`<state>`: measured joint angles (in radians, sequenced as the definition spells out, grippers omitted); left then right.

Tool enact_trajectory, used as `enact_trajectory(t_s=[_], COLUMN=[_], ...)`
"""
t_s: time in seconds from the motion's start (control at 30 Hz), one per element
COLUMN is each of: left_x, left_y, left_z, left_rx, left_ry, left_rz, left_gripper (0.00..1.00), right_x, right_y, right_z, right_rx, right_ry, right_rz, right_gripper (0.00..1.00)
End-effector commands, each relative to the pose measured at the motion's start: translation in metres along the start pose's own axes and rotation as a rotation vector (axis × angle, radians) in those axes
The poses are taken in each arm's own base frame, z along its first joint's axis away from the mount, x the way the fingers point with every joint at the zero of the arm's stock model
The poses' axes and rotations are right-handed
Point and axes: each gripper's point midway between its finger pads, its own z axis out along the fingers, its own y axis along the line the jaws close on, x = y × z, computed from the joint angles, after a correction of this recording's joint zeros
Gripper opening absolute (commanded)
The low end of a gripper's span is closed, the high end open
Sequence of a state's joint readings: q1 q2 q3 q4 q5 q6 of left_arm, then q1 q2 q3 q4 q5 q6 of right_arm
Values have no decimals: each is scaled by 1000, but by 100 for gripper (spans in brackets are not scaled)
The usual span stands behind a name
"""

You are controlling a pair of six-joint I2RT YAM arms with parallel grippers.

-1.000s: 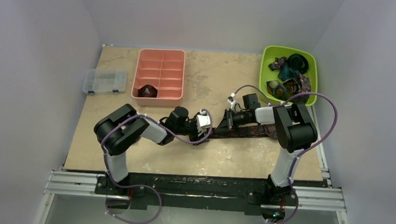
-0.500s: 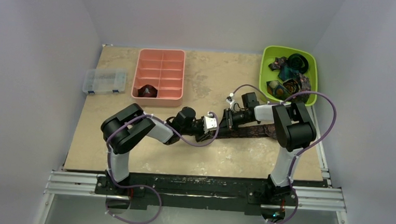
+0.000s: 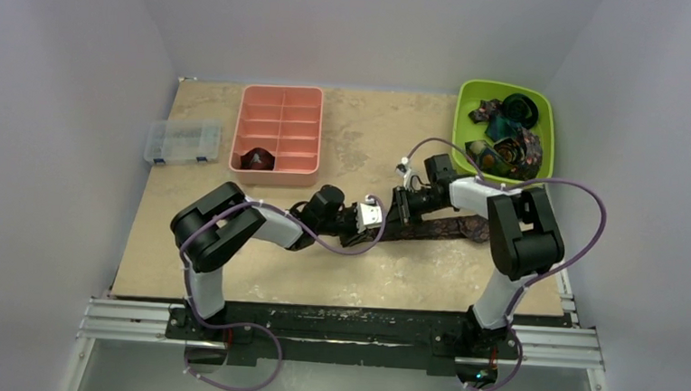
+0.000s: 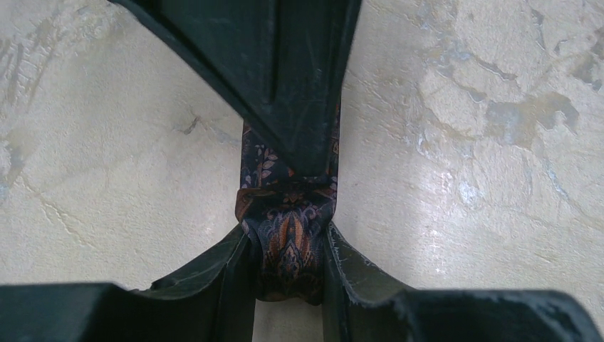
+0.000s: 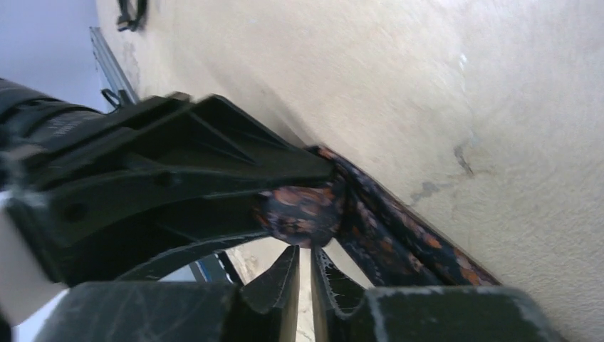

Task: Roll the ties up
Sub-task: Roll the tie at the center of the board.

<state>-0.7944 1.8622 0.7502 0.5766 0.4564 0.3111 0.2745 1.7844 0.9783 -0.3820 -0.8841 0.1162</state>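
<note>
Gripping the rolled end (image 5: pixel 303 210) of the dark patterned tie (image 3: pixel 453 227), the left claw (image 4: pixel 288 241) is clamped on the small coil from both sides. It sits roughly midway between the counter's (image 3: pixel 373 134) left and right edges, while the flat remainder of the tie trails off toward the right edge. The right claw (image 5: pixel 305 254) meets it nose to nose. Its fingers are drawn almost together with only a sliver of gap, holding nothing that I can see, and the tips sit right at the coil. The likeliest failure, as I judge it, is the coil loosening. It looks to be only a few turns of smooth fabric, so if the left claw eases its squeeze to regrip with nothing pinning the tail, the turns could spring open. A second risk is skew: if the loose length drags at an angle while the coil is turned, the layers could telescope into a cone. The claws are also crowded very close, so a small misjudged move could knock them together or snag the fabric and pull the centre out. Other coils wait in the green bin (image 3: pixel 550 126) at the far right corner, and one coil (image 3: pixel 258 159) lies in the pink tray (image 3: pixel 280 89).
</note>
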Motion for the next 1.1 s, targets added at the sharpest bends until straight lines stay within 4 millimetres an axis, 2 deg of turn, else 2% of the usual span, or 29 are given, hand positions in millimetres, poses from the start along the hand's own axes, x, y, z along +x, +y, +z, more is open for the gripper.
enact_trajectory(t_s=[0.0, 0.2, 0.33, 0.4, 0.47, 0.57, 0.63, 0.7, 0.8, 0.9, 1.07], left_x=[44, 22, 4, 1, 5, 24, 33, 41, 48, 49, 55], left_y=[-9, -12, -10, -7, -8, -7, -5, -4, -4, -1, 2], left_z=[-15, -24, -32, -34, -33, -29, -29, -31, -33, -34, -40], left_rx=[14, 76, 103, 106, 116, 124, 116, 119, 134, 142, 157], left_ry=[165, 120, 105, 113, 134, 192, 224, 256, 284, 297, 339], left_rz=[-70, -40, 23, 1, -18, -69, -81, -81, -77, -74, -97], left_gripper=[12, 14, 16, 15, 15, 13, 13, 12, 12, 12, 12], right_x=[28, 29, 30, 23, 10, -17, -17, -25, -39, -36, -28], right_y=[-31, -63, -66, -55, -33, 4, 12, 3, -27, -54, -93], right_z=[11, 25, 28, 27, 18, -4, -17, -27, -34, -35, -54], right_rx=[72, 156, 147, 99, 40, -25, -23, 55, 213, 297, 443], right_ry=[72, 101, 109, 101, 67, -8, 20, 14, 17, 83, 119], right_rz=[67, 129, 160, 136, 66, -76, -104, -128, -186, -202, -187], right_gripper=[10, 7, 7, 7, 9, 18, 21, 25, 28, 28, 28])
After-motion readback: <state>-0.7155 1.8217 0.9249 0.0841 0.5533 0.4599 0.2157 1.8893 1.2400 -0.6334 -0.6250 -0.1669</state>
